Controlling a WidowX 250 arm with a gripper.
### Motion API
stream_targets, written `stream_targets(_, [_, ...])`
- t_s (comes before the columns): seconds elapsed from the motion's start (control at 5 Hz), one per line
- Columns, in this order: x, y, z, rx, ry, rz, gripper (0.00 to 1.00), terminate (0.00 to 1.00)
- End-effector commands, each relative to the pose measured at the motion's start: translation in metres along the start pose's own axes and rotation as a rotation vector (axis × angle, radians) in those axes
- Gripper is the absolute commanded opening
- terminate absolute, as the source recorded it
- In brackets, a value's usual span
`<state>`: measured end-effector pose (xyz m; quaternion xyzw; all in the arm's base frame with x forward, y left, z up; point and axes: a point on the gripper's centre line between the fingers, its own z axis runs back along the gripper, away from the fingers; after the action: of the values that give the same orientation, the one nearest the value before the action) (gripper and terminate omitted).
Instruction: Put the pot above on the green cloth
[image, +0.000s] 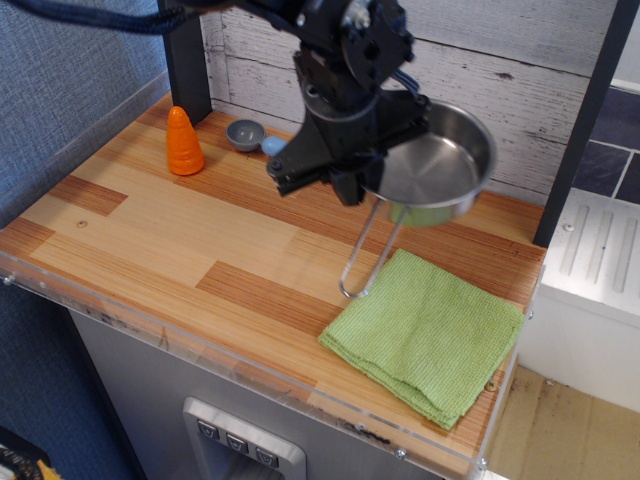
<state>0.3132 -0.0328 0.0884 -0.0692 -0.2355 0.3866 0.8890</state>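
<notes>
gripping the pot (437, 166) at its rim near the handle root, the hand (350, 180) is clamped on it and holds it clear of the desk (150, 235). pot hangs at twelve o'clock of the green cloth (428, 335), handle drooping. judged: pickup done; carry over and set-down remain.

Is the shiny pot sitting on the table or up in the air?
Up in the air. The pot hangs tilted from the gripper, its wire handle pointing down, above the wooden table and not yet on the green cloth.
</notes>
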Motion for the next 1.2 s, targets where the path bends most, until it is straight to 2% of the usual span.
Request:
stream_targets(0.0, [-0.045,-0.005,0.023,-0.075,-0.003,-0.113,0.0,0.0])
stream_targets(0.4, [-0.069,-0.007,0.007,-0.028,0.04,-0.173,0.0,0.0])
stream_targets(0.8, [-0.073,0.01,-0.01,0.045,0.061,-0.167,0.0,0.0])
stream_targets(1.0, [-0.077,0.021,-0.017,0.109,0.069,-0.201,0.0,0.0])
